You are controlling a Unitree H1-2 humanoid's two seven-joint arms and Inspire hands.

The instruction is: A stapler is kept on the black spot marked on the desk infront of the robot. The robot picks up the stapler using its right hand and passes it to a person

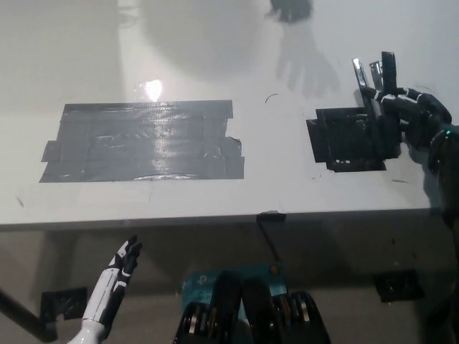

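Observation:
My black right hand (412, 115) is shut on the stapler (376, 75), a dark stapler held upright above the desk, just past the far right corner of the black spot (348, 138). The spot is a square of black tape with nothing on it. At the top edge a person's hand (290, 8) shows, dark and blurred, with its shadow on the desk below it. My white left hand (122, 261) hangs open below the desk's front edge at the lower left.
A wide patch of grey tape (143, 141) covers the left middle of the white desk (215, 57). A black cable (269, 233) drops from the desk's front edge. Dark floor marks (396, 284) lie under the desk at the right.

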